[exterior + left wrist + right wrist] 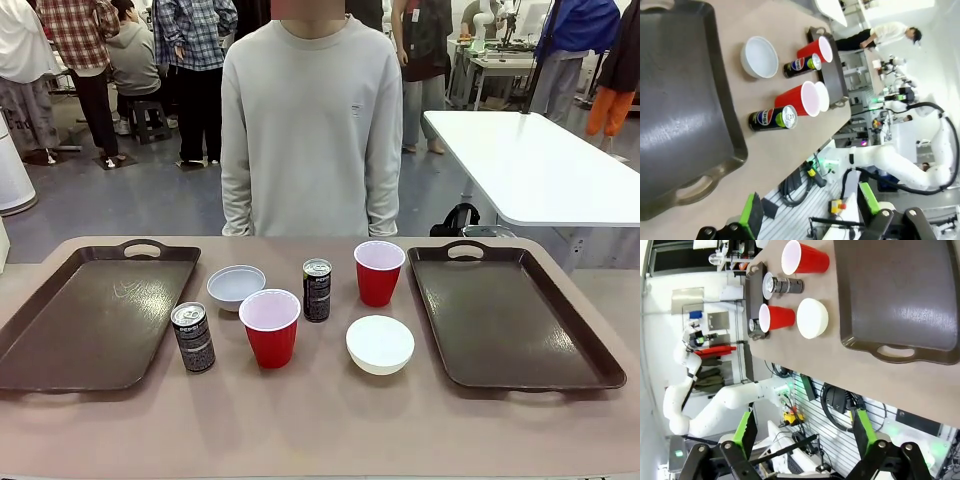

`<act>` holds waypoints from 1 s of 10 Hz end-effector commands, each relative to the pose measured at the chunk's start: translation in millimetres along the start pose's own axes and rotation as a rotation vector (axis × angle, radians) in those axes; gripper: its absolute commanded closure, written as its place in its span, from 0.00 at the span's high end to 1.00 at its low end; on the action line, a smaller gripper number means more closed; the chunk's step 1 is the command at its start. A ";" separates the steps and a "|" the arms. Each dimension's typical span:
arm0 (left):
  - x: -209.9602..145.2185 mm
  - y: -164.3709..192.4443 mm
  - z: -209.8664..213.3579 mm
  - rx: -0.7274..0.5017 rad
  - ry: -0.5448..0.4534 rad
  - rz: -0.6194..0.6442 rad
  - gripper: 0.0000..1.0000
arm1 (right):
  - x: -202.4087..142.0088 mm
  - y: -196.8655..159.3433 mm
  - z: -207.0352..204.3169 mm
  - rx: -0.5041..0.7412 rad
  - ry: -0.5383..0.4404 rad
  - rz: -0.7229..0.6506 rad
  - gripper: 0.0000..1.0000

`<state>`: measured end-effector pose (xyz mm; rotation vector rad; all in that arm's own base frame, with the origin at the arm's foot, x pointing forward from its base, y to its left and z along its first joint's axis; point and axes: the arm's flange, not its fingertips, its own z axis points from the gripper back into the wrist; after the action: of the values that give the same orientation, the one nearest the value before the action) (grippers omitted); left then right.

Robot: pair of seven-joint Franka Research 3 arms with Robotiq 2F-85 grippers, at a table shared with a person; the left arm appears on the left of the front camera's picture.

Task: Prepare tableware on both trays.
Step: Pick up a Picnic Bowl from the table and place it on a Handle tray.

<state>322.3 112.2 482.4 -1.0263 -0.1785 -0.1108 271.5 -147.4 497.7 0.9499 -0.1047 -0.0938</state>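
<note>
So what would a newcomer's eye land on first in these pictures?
The bright red cups in the middle of the table: the near cup and the far cup. They stand among the left bowl, the right bowl, the left can and the middle can. The big brown left tray and right tray flank them, both bare, and a person in a pale sweatshirt stands at the far edge.

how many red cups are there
2. One cup stands on the table between the near can and near bowl; the other cup stands farther back, beside the right tray. None looks hidden.
</note>
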 end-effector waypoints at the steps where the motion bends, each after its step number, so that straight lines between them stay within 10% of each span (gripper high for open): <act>1: -1.4 13.1 7.8 -0.028 -0.008 0.029 1.00 | -3.5 -7.6 7.5 0.024 -0.023 -0.030 1.00; 10: -1.4 13.1 7.8 -0.028 -0.008 0.029 1.00 | -3.5 -7.6 7.5 0.024 -0.023 -0.030 1.00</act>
<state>322.8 123.4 474.2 -1.0415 -0.1662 -0.0764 266.6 -157.1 496.7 0.9556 -0.1191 -0.1247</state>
